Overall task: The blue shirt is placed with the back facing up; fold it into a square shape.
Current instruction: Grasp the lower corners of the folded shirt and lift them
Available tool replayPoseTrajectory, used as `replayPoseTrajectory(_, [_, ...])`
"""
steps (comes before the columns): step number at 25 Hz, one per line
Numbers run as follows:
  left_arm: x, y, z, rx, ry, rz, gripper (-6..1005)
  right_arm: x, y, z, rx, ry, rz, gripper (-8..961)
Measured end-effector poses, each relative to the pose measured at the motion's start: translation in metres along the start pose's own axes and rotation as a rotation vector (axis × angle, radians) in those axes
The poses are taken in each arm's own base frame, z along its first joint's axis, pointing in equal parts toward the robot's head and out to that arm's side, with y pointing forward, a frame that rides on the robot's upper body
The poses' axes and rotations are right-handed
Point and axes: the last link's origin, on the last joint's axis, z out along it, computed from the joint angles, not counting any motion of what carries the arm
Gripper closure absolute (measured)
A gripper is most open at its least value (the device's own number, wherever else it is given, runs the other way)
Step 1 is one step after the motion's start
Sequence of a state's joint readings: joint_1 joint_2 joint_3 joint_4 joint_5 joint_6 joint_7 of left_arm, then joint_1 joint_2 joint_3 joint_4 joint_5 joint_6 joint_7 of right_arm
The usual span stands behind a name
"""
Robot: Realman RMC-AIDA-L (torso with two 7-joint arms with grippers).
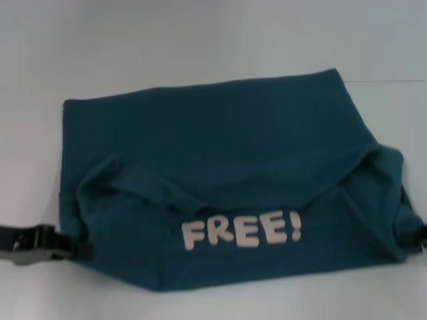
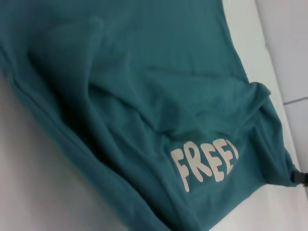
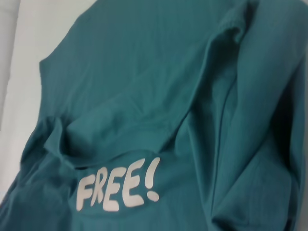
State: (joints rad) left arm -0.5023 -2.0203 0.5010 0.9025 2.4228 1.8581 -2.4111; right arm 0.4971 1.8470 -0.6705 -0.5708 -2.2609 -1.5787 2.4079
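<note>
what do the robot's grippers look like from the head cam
Little of them shows. The left gripper is black with a grey, boxy metal-looking part. Only a small black tip of the right gripper peeks past the blue shirt. No cables or markings visible.

I see a plain white table [image 1: 200,40] filling the upper part of the head view and running along the lower edge. A thin seam line [image 1: 393,81] crosses its surface at the upper right of that frame.
</note>
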Motion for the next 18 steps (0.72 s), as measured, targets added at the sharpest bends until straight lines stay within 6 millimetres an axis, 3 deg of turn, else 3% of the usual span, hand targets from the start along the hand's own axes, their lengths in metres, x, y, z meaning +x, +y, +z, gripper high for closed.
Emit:
replayPoseTrajectory(9, [-0.026, -0.011, -0.018, 0.045, -0.109, -0.034, 1001, 0.047, 0.001, -0.010, -0.140, 0.129, 0.077, 912])
replayPoseTrajectory(18, [-0.028, -0.012, -0.023, 0.066, -0.141, -0.018, 1001, 0.059, -0.003, -0.020, -0.165, 0.120, 0.085, 908])
